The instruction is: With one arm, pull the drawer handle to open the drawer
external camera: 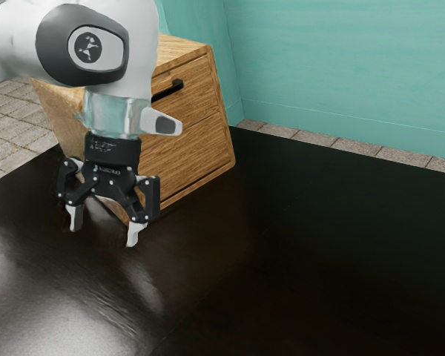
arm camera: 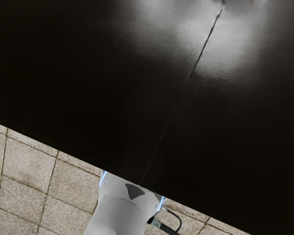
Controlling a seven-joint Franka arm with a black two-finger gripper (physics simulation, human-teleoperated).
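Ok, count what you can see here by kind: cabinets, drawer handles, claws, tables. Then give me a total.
Wooden cabinet: 1
Black drawer handle: 1
Claw: 1
Dark table: 1
Total: 4

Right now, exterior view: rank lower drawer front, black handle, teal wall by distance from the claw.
1. Lower drawer front, just behind the claw.
2. Black handle, higher, on the upper drawer.
3. Teal wall, beyond the table.
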